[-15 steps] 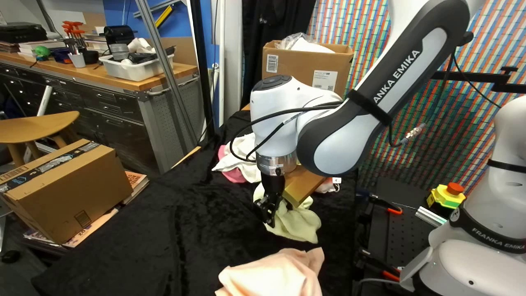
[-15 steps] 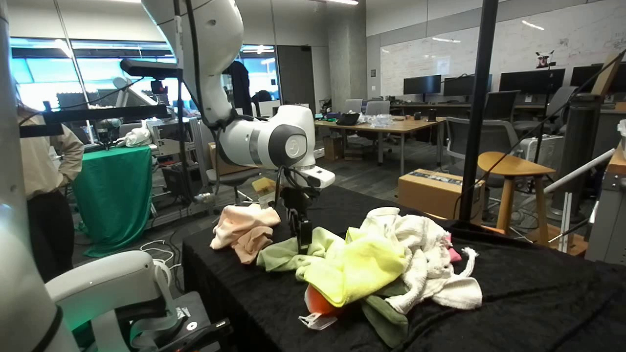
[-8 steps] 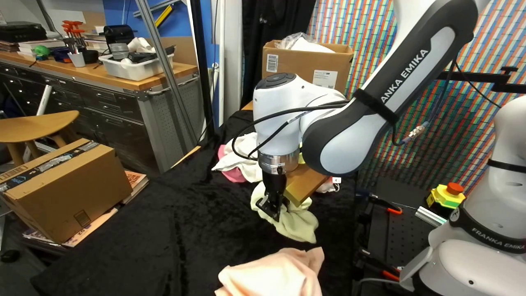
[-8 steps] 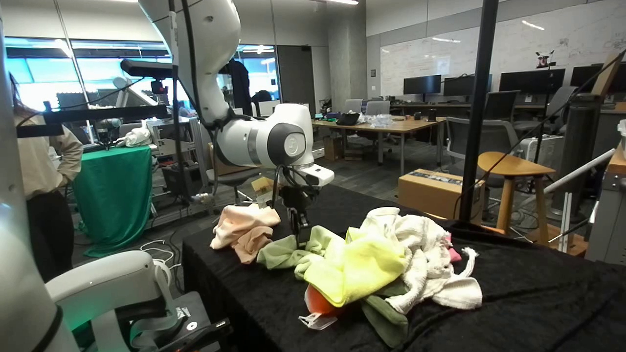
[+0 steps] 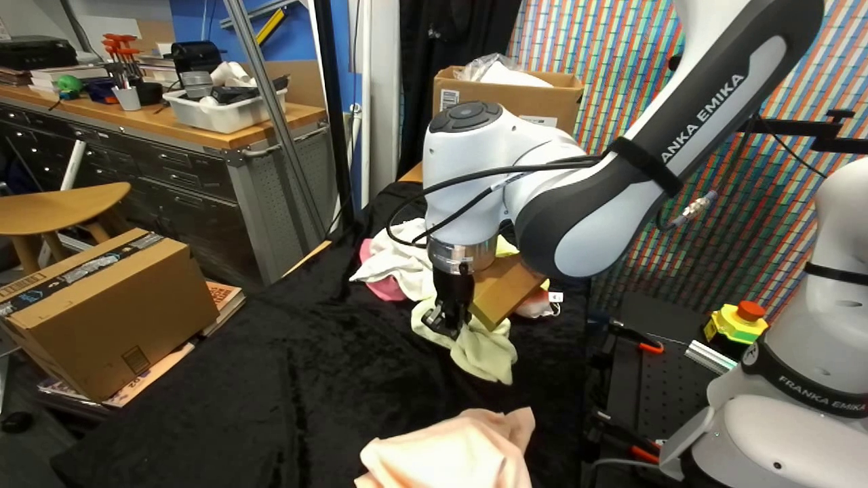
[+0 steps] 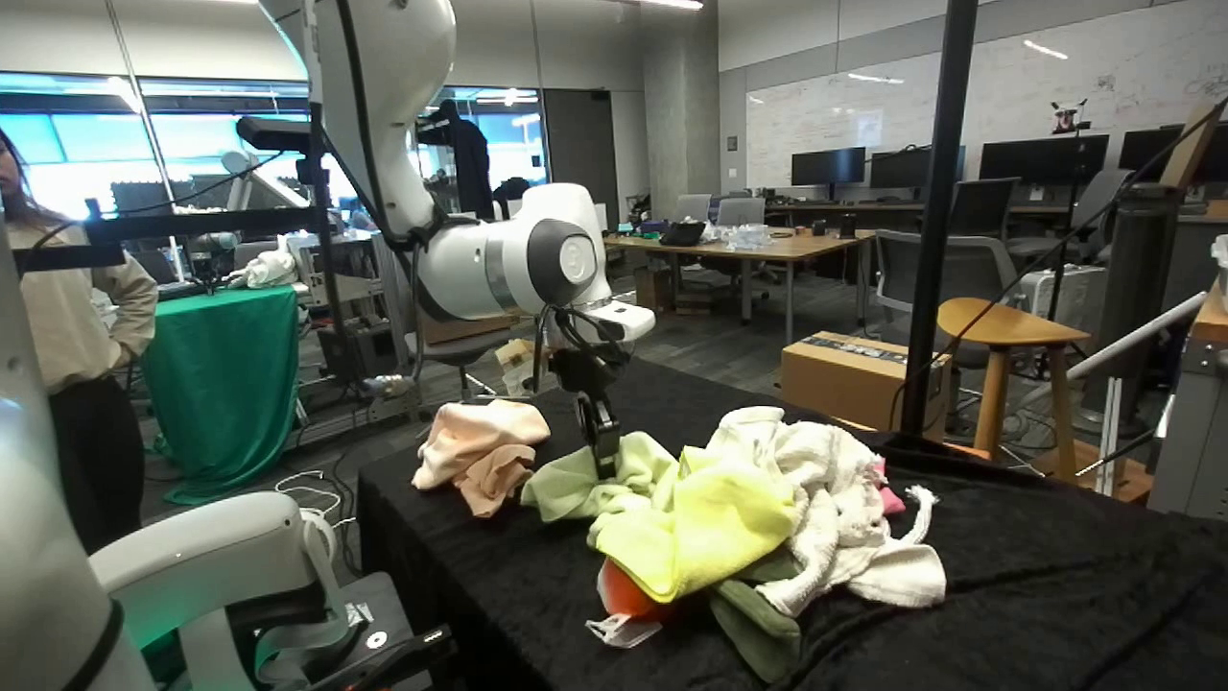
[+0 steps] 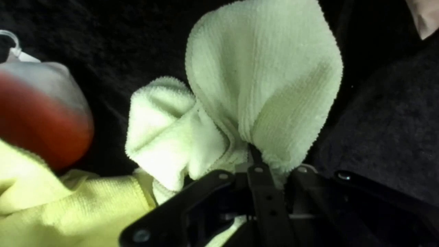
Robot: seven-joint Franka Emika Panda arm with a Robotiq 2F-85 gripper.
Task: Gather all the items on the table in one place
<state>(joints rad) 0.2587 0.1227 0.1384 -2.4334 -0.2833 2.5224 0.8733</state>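
Observation:
My gripper [image 7: 257, 159] is shut on a fold of the yellow-green rag [image 7: 267, 65], whose loose end fans out past the fingertips. In both exterior views the gripper [image 6: 606, 468] points down with this rag [image 5: 485, 352] bunched at its tips, the rest lying on the black table [image 5: 305, 379]. Beside it lie the pale yellow rag [image 6: 705, 518], the white rag [image 6: 825, 480] and a bit of the pink rag [image 5: 386, 288]. Partly under the yellow rag sits the red object [image 7: 44, 120], a white ring [image 7: 13, 36] at its end. The peach rag [image 5: 447, 451] lies apart.
A black pole [image 6: 935, 221] rises by the table's far edge. A cardboard box [image 5: 508, 102] stands behind the table, and another box [image 5: 108, 318] is off to its side. The robot base and a red-yellow stop button [image 5: 739, 322] flank the table. A person [image 6: 72, 307] stands nearby.
The jaws have come together on the yellow-green rag. The gripper has shifted slightly toward the pile and away from the peach rag, dragging the yellow-green rag's near end along.

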